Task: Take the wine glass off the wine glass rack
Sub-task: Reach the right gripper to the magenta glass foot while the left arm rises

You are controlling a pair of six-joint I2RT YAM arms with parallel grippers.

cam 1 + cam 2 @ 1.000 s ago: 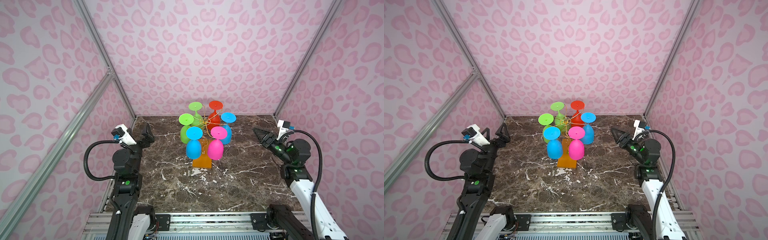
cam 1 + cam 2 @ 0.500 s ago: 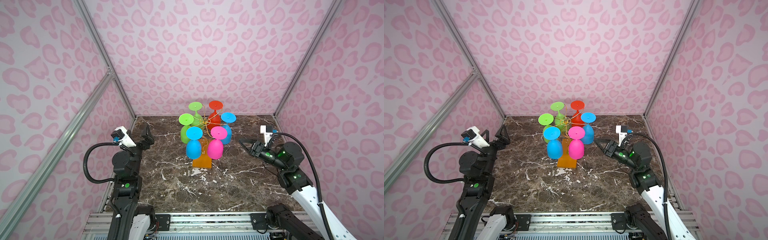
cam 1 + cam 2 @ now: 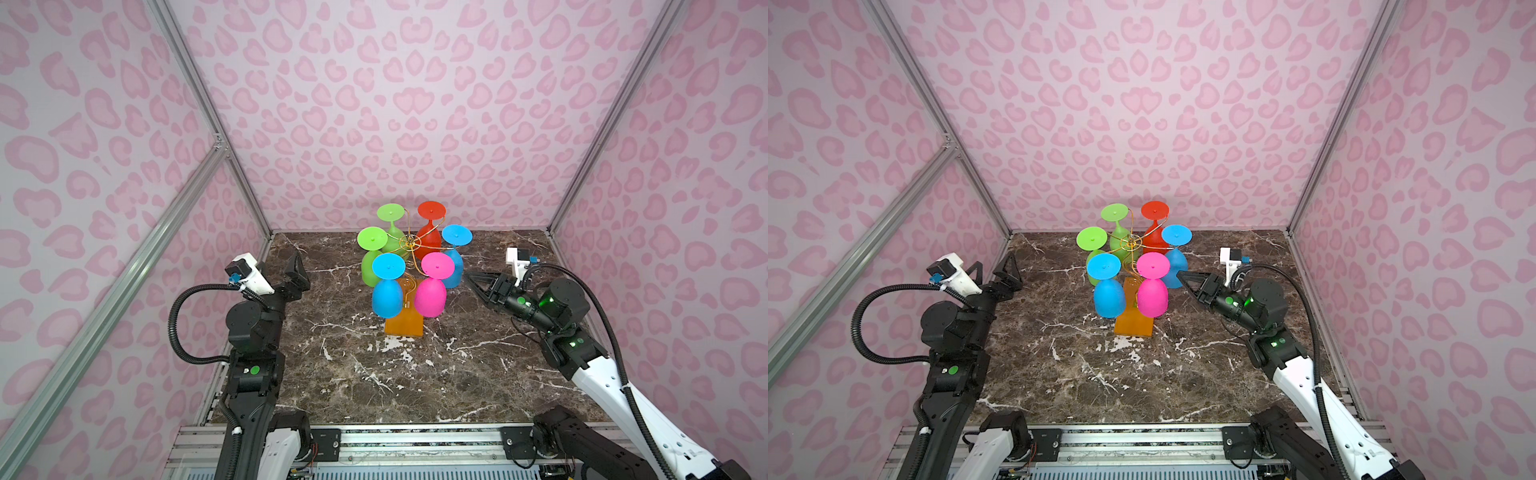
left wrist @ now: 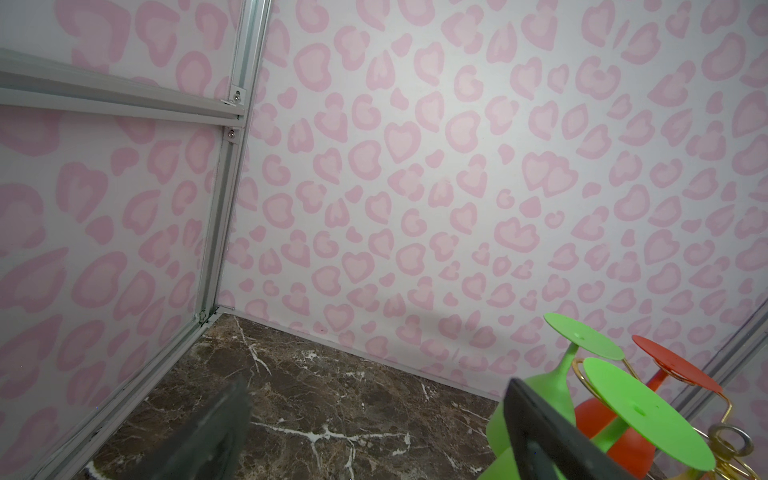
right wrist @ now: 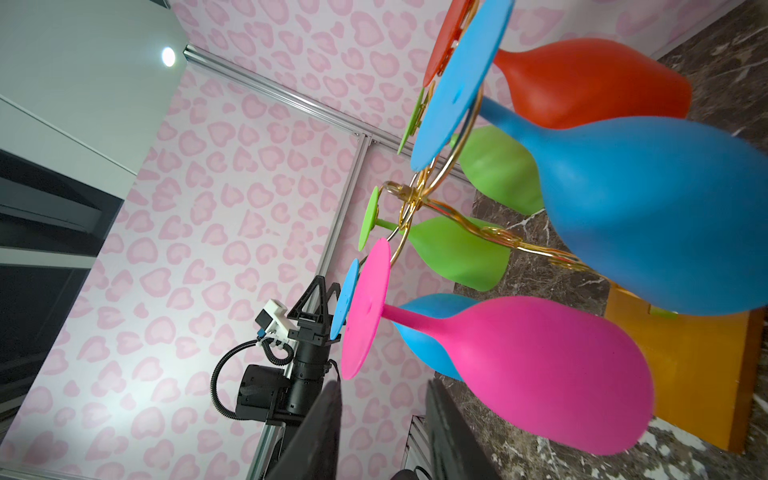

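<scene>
**Top views.** In both top views the wine glass rack [image 3: 404,325], a thin gold wire stand on a flat orange-brown wooden base, stands at the rear centre of the dark brown marble tabletop [image 3: 374,374]. Six matte plastic glasses hang from its arms, bowls down. The pink wine glass [image 3: 430,296] and the front blue wine glass [image 3: 387,298] are nearest. The right blue wine glass [image 3: 455,268], the red wine glass [image 3: 430,240] and two green wine glasses [image 3: 370,268] hang behind. The left gripper [image 3: 994,269] sits well apart on the left, released, with its jaws spread wide. The right gripper [image 3: 471,276] points at the rack, with its tips close beside the right blue wine glass.

**Left wrist view.** The left gripper's fingers [image 4: 224,428] stand far apart, and only tabletop lies between them.

**Right wrist view.** The right gripper's fingers [image 5: 316,432] stand with a narrow gap between them and grasp nothing. The pink wine glass hangs on the rack just beyond them.
</scene>
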